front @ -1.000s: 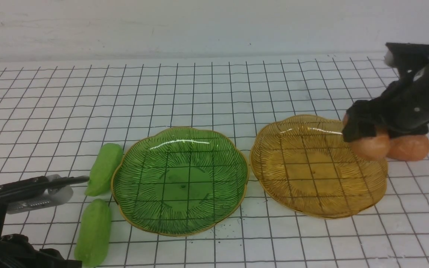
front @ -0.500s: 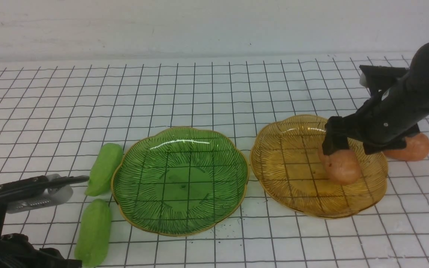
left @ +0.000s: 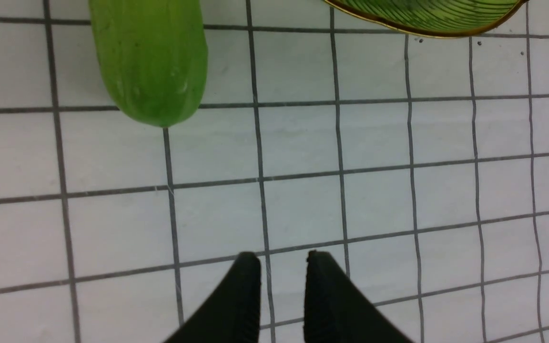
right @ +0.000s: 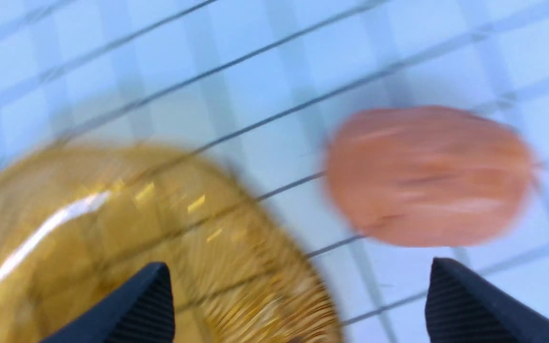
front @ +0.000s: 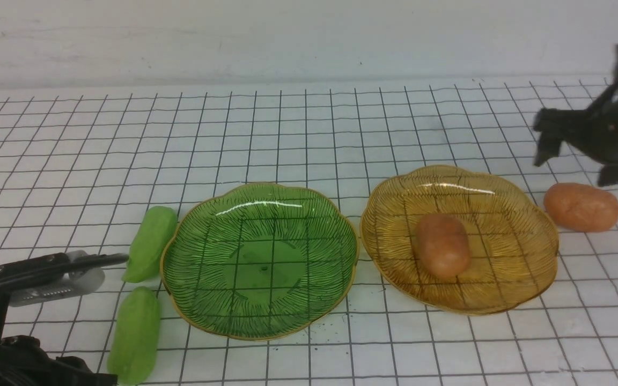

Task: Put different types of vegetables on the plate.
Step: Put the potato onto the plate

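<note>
Potato (right: 429, 176) motion-blurred; right claw (right: 298, 305) spread wide, empty; left claw (left: 281, 259) apparently nearly clenched, tips cropped.

We see one potato (front: 442, 245) lying in the amber plate (front: 523, 279); another potato (front: 581, 207) and both cucumbers (front: 151, 244) rest on the mat.

A: Amber plate (front: 523, 268)?
B: Holds one potato (front: 442, 245), right half of the worktop. Second potato (front: 581, 207) on the grid mat near the right edge.
A: Cucumbers?
B: Far cucumber (front: 151, 243) and near cucumber (front: 135, 334), left of the green plate (front: 207, 300).
</note>
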